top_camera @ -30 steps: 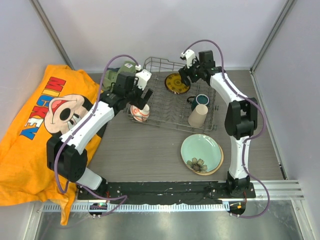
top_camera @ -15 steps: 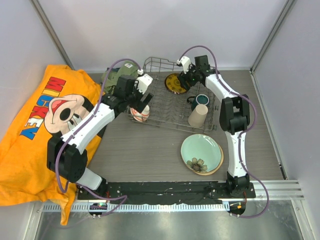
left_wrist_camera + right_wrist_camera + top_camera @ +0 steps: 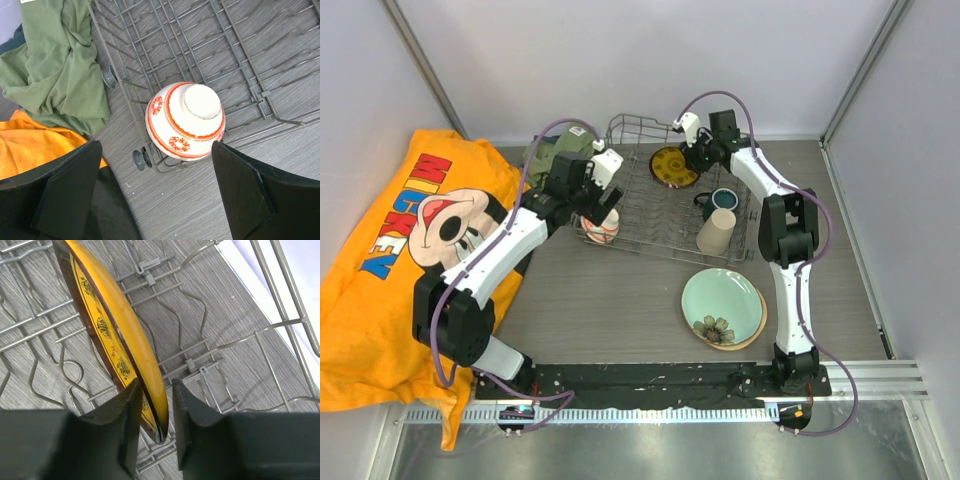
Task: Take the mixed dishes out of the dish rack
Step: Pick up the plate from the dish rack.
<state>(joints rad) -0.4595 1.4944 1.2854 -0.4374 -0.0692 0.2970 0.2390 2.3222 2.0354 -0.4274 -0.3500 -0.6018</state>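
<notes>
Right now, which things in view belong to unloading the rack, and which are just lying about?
Job: dish rack, yellow plate, teal mug, beige cup, red-patterned bowl, green plate, cream plate under it.
Lying about: orange Mickey shirt, green cloth.

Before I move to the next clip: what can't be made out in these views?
- Cream plate: top view, the pale green plate covers all but a rim sliver.
- Small yellow plate: right wrist view, the right gripper straddles its rim; whether it pinches yet is unclear.
- Red-orange bowl: left wrist view, upside down, so its inside is hidden.
</notes>
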